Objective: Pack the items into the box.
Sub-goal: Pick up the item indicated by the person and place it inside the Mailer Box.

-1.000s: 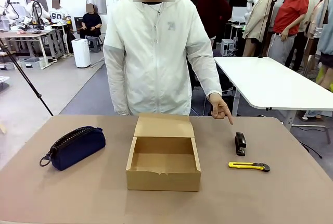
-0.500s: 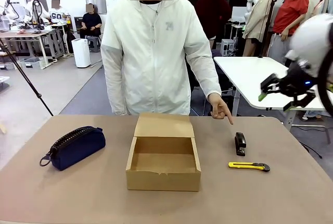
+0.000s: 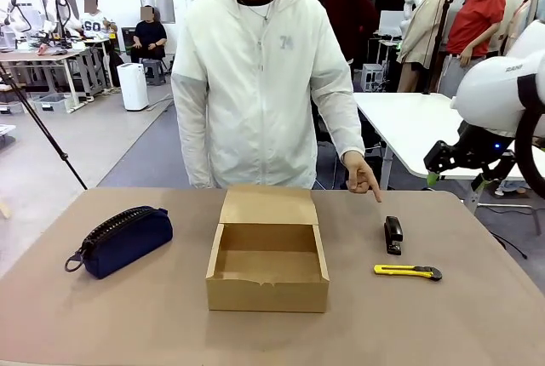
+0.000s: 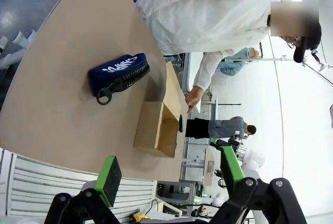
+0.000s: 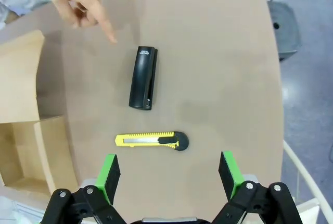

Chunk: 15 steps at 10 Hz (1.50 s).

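Your box (image 3: pixel 267 296) sits open in the middle of the table (image 3: pixel 170 323). Its lid flap stands up on the far side, by the person. The blue pouch (image 3: pixel 123 239) lies left of the box, apart from it. The black stapler (image 3: pixel 392 235) and the yellow knife (image 3: pixel 407 271) lie right of the box. The knife is just beside the stapler, on your side of it. The person's hand (image 3: pixel 362 175) points one finger down at the stapler and does not touch it. Your right gripper (image 5: pixel 169 174) hangs high over the knife and stapler, its fingers wide apart. Your left gripper (image 4: pixel 169 169) is up off the table too, its fingers wide apart.
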Tool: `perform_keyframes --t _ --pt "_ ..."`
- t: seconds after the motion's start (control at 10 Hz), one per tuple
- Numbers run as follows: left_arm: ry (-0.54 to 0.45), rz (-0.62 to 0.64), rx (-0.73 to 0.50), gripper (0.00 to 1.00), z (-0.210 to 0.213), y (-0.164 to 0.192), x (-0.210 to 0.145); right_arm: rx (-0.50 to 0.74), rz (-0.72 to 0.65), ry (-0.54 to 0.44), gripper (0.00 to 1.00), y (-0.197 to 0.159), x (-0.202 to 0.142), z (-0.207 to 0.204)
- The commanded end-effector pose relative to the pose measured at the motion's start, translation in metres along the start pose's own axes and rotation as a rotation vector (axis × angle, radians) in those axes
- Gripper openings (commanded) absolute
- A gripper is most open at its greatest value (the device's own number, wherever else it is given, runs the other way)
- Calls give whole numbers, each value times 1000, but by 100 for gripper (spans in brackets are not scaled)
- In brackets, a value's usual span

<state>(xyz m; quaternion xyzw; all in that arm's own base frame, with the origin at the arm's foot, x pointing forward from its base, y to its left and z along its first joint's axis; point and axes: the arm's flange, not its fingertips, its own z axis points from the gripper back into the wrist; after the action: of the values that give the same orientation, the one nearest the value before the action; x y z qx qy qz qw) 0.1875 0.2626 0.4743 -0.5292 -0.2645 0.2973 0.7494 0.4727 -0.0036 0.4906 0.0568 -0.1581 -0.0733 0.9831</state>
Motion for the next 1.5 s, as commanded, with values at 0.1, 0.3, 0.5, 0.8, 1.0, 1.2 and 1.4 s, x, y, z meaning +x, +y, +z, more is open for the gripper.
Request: perform_keyframes --t 0.1,0.3,0.5,0.8,1.0,1.2,1.4 --pt "-2 -16 -22 100 1 -1 0 -66 42 72 100 22 44 -31" --pt "-2 -16 -22 100 1 -1 0 -103 76 172 100 40 79 -80" --pt "-2 -16 -22 100 1 -1 0 -98 140 276 100 55 95 -137" --pt "-2 -16 -22 100 1 -1 0 -125 86 390 100 61 105 -195" --pt "-2 -16 -22 100 1 -1 0 -96 59 441 100 58 105 -226" --pt "-2 -16 -22 100 1 -1 0 -72 56 466 100 58 104 -238" --pt "-2 -16 -22 100 1 -1 0 -83 64 463 100 59 104 -238"
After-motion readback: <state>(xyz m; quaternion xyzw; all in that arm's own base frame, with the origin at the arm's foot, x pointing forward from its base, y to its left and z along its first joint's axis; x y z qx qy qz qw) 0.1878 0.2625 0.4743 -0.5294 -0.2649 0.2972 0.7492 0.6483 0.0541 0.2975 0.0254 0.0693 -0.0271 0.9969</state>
